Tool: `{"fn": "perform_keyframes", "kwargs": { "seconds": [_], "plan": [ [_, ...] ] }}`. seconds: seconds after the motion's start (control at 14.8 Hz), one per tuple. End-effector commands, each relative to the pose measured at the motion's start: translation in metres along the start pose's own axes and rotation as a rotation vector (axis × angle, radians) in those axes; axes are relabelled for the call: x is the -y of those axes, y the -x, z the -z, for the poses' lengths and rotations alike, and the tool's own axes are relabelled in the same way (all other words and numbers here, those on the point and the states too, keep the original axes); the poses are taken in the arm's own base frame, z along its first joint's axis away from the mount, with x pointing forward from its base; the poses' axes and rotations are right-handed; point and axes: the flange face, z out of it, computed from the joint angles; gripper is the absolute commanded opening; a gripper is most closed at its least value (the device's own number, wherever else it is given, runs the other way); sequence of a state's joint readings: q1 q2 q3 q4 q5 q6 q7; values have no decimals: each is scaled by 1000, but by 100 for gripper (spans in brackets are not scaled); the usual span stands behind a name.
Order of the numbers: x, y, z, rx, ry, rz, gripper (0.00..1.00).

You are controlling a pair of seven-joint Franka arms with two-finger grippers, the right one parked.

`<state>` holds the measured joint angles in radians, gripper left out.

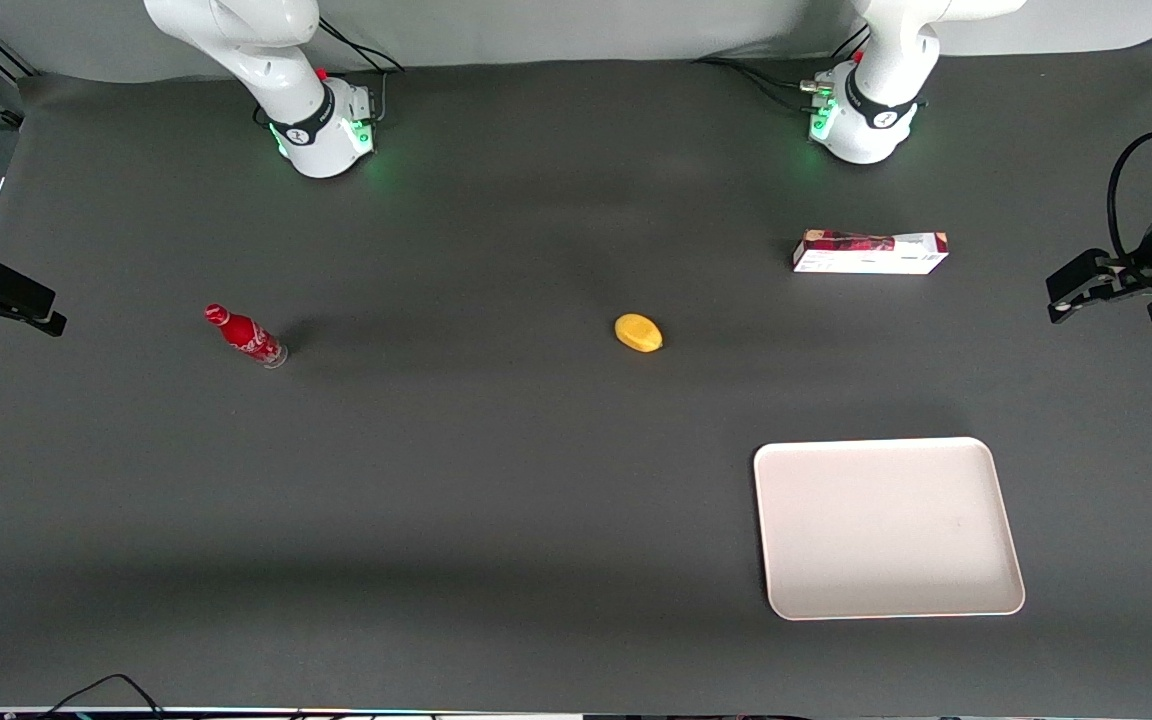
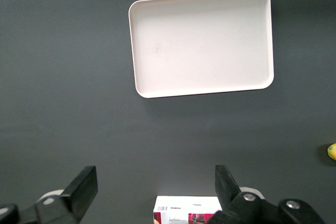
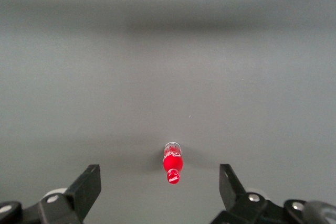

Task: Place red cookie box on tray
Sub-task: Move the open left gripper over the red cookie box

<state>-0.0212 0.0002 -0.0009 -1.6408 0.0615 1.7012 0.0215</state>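
Note:
The red cookie box [image 1: 870,252] lies flat on the dark table near the working arm's base, its white side turned toward the front camera. The cream-white tray [image 1: 886,527] lies nearer to the front camera than the box, and nothing is on it. My left gripper [image 1: 1074,290] hangs toward the working arm's end of the table, apart from the box and well above the table. In the left wrist view the gripper [image 2: 156,184] is open and empty. That view shows one end of the box [image 2: 186,210] below, between the fingers, and the whole tray [image 2: 202,43].
A small yellow fruit-like object [image 1: 638,333] lies mid-table; it also shows in the left wrist view [image 2: 332,151]. A small red bottle [image 1: 244,335] lies toward the parked arm's end of the table. Both arm bases stand at the table's back edge.

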Motion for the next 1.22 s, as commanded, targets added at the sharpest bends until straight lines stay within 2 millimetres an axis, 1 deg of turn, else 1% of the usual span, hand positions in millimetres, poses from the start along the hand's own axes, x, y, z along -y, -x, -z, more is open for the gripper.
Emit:
{"fn": "perform_keyframes", "kwargs": {
  "seconds": [0.0,0.14,0.2,0.34,0.41,0.47,0.54,0.68,0.74,0.88,0.95,1.02,1.15],
  "plan": [
    [-1,-2,4,3,0,6,100],
    [-2,-4,1,2,-1,-7,100],
    [-5,-7,-3,4,-1,-13,100],
    [-8,-3,-12,36,26,-12,100],
    [-16,1,-21,71,30,-54,100],
    [-26,6,-29,111,34,-129,100],
    [-31,7,-34,131,42,-247,100],
    [-38,11,-44,159,78,-634,100],
    [-41,11,-47,160,87,-747,100],
    [-42,16,-56,197,91,-783,100],
    [-41,21,-60,214,82,-831,100],
    [-43,25,-64,218,72,-909,100],
    [-38,36,-80,218,86,-1039,100]
  ]
}}
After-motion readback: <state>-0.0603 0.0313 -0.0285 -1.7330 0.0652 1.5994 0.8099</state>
